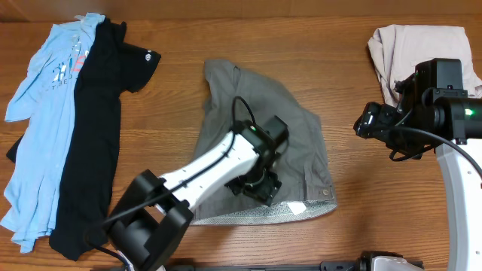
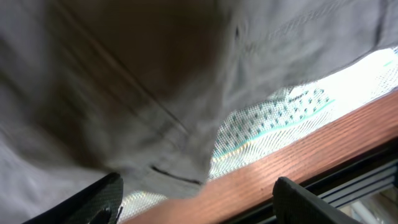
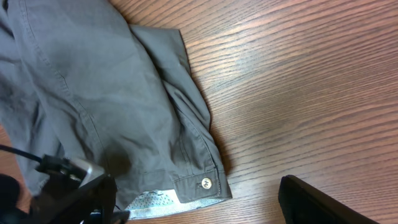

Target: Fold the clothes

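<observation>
Left pincer [image 2: 198, 188] open, low over grey shorts [image 1: 297, 139]; right pincer [image 3: 198, 198] open above table [image 3: 298, 93] near waist button [image 3: 205, 183].

Brown wood-grain table [image 1: 361, 226] under even light.

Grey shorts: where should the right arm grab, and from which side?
Probably the waistband corner by the button of the shorts. Come in from the bare table on the right arm's side: that corner lies flat at the cloth's outer edge, thick and doubled, with nothing covering it.
</observation>
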You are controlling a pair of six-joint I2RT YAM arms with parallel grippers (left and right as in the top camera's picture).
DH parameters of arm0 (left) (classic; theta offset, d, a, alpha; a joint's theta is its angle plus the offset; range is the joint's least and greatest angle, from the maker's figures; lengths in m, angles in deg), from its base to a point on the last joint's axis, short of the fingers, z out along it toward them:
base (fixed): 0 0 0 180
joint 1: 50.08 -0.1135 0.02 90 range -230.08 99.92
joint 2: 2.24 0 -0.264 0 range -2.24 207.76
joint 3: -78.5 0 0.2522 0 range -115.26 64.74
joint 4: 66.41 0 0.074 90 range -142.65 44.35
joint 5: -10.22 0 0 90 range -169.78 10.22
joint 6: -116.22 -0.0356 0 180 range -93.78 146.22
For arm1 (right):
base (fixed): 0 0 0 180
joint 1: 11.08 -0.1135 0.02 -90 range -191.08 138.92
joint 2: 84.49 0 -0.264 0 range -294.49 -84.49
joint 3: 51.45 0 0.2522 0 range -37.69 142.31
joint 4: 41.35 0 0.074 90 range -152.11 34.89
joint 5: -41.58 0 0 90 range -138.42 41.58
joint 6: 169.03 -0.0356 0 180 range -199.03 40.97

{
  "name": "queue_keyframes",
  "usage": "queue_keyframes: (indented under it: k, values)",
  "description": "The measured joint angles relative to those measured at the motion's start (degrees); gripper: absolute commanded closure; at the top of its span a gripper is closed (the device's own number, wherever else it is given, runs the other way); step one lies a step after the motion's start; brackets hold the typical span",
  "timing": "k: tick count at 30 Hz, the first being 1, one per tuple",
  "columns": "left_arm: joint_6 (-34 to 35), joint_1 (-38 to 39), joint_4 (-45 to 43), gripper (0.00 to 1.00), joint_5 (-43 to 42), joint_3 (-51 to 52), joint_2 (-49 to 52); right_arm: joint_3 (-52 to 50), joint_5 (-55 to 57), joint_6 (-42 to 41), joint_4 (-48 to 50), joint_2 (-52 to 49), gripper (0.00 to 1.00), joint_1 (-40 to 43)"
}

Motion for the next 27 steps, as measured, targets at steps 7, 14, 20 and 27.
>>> queue_keyframes:
  k: [7,14,20,27]
  values:
    - [12.6,2.9,4.2,0.21,9.0,0.5,0.0,0.0,0.0,0.0,-0.5,0.0,0.12,0.0]
    - [16.7,2.9,-2.9,0.26,12.5,3.0,0.0,0.0,0.0,0.0,-0.5,0.0,0.12,0.0]
    - [17.5,2.9,-8.5,0.55,12.9,4.6,0.0,0.0,0.0,0.0,-0.6,0.0,0.12,0.0]
    - [17.7,2.9,-9.3,0.96,13.5,5.3,0.0,0.0,0.0,0.0,-0.6,-0.1,0.12,0.0]
